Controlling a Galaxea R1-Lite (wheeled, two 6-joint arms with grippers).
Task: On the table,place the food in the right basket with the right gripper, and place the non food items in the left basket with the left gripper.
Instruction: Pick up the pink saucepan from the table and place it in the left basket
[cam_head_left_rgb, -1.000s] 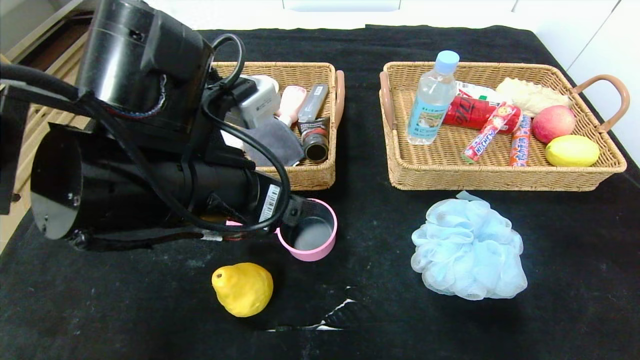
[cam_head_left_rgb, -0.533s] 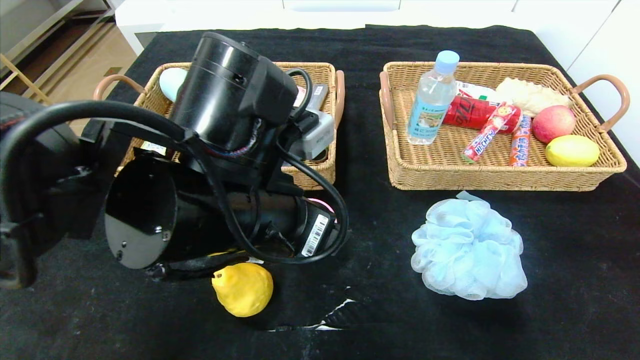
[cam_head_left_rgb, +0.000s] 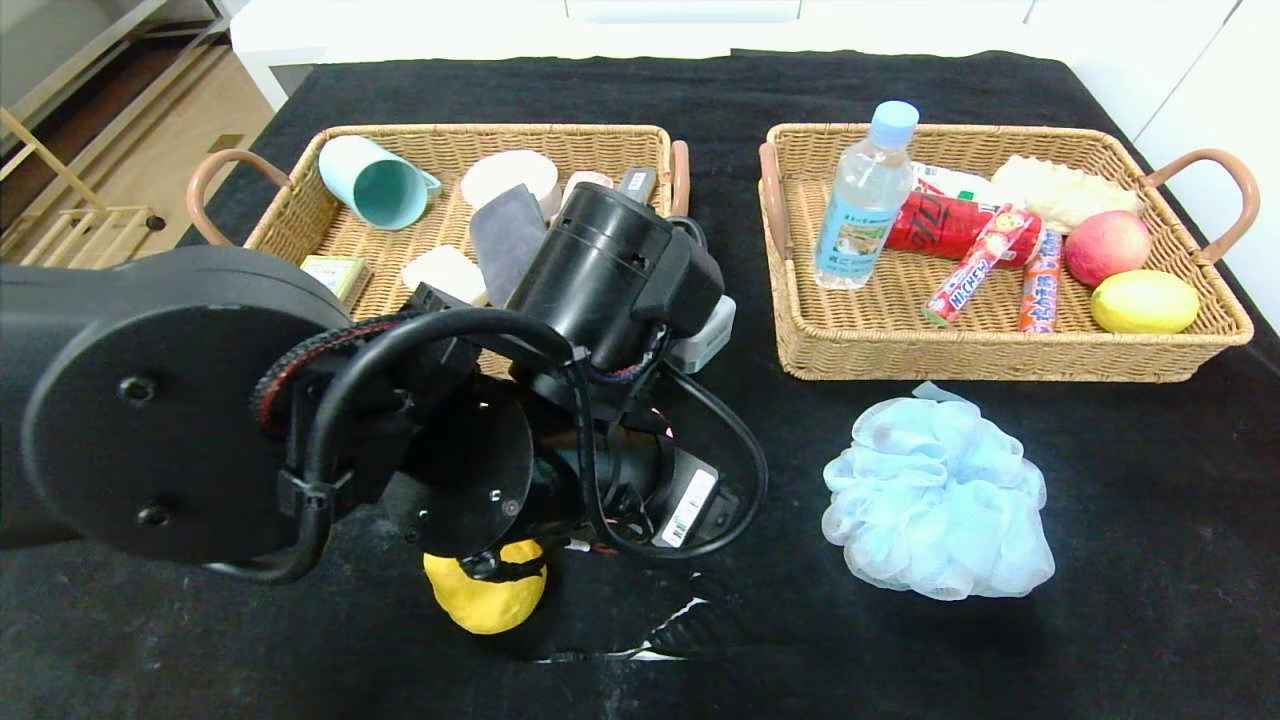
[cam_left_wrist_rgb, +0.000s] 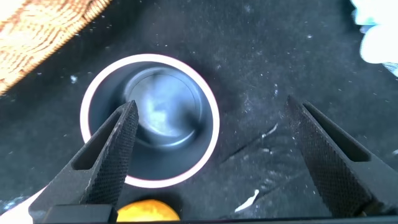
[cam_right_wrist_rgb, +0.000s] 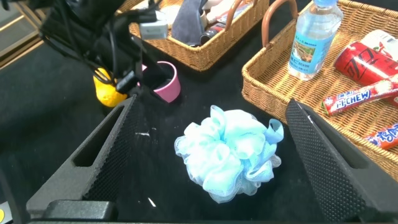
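In the left wrist view my left gripper (cam_left_wrist_rgb: 211, 106) is open just above the pink pot (cam_left_wrist_rgb: 149, 118). One finger stands over the pot's dark inside and the other over bare black cloth, with the yellow pear (cam_left_wrist_rgb: 146, 211) beside the pot. In the head view the left arm hides the pot and part of the pear (cam_head_left_rgb: 487, 603). My right gripper (cam_right_wrist_rgb: 212, 104) hangs open and empty on the near side of the pale blue mesh puff (cam_right_wrist_rgb: 230, 152), which lies in front of the right basket (cam_head_left_rgb: 990, 358). That basket holds the bottle (cam_head_left_rgb: 865, 200) and the Hi-Chew candy stick (cam_head_left_rgb: 1040, 282). A white soap bar (cam_head_left_rgb: 445, 272) lies in the left basket (cam_head_left_rgb: 560, 131).
A teal cup (cam_head_left_rgb: 375, 185) and a grey cloth (cam_head_left_rgb: 505, 240) lie in the left basket. A red can (cam_head_left_rgb: 935, 225), an apple (cam_head_left_rgb: 1105, 247) and a lemon (cam_head_left_rgb: 1143, 301) are in the right basket. The black cloth has a white tear (cam_head_left_rgb: 660, 625) near the front edge.
My left arm has swung right and down from over the left basket. It now covers the pink pot and the pear's top, and the basket's contents show. The puff and pear have not moved.
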